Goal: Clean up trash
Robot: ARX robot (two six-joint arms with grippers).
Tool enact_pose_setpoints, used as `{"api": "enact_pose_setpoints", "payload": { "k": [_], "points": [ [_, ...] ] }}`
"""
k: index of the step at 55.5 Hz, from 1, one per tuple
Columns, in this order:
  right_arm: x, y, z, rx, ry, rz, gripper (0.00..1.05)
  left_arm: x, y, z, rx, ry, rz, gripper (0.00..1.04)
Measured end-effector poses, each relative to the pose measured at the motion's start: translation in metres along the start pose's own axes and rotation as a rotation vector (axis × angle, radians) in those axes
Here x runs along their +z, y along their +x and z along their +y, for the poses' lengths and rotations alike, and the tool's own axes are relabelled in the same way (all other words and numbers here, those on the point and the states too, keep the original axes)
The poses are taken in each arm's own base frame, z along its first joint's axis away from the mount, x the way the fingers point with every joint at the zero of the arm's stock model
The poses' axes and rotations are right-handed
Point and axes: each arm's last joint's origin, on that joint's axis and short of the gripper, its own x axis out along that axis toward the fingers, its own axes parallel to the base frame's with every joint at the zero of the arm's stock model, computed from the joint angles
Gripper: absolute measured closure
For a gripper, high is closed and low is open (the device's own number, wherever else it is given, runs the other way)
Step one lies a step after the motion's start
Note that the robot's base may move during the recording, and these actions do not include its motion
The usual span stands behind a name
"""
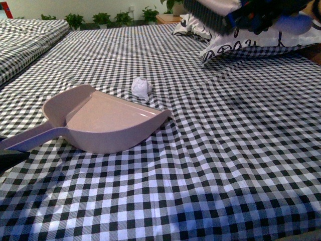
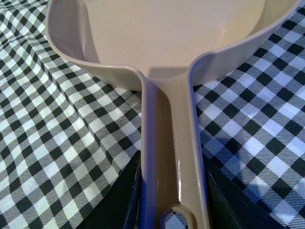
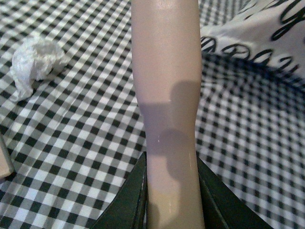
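The trash [image 1: 141, 87], a small crumpled white paper ball, lies on the checkered cover just beyond the far rim of the pinkish-beige dustpan [image 1: 105, 120]. My left gripper [image 1: 7, 154] is shut on the dustpan's handle [image 2: 174, 143] at the left edge; the pan [image 2: 157, 33] rests on the cloth. High at the back right, my right gripper [image 1: 261, 17] is shut on the brush [image 1: 210, 15], held in the air over the pillow. In the right wrist view the brush handle [image 3: 167, 71] runs out from the gripper [image 3: 171, 191], with the trash [image 3: 33, 62] off to one side of it.
A patterned white pillow [image 1: 261, 42] lies at the back right, also seen under the brush [image 3: 257, 38]. The black-and-white checkered bed cover [image 1: 225, 165] is wrinkled around the pan. A second checkered bed [image 1: 25, 40] is at the far left. Potted plants [image 1: 103, 19] line the back.
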Motion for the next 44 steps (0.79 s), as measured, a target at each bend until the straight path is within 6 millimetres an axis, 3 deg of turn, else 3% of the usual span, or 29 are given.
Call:
{"api": "enact_pose_setpoints", "payload": {
  "k": [25, 44],
  "points": [
    [-0.02, 0.044, 0.036, 0.012, -0.009, 0.107, 0.84, 0.0, 0.0, 0.0, 0.0, 0.0, 0.0, 0.76],
    [-0.024, 0.057, 0.061, 0.113, -0.048, 0.16, 0.84, 0.0, 0.0, 0.0, 0.0, 0.0, 0.0, 0.76]
  ]
}}
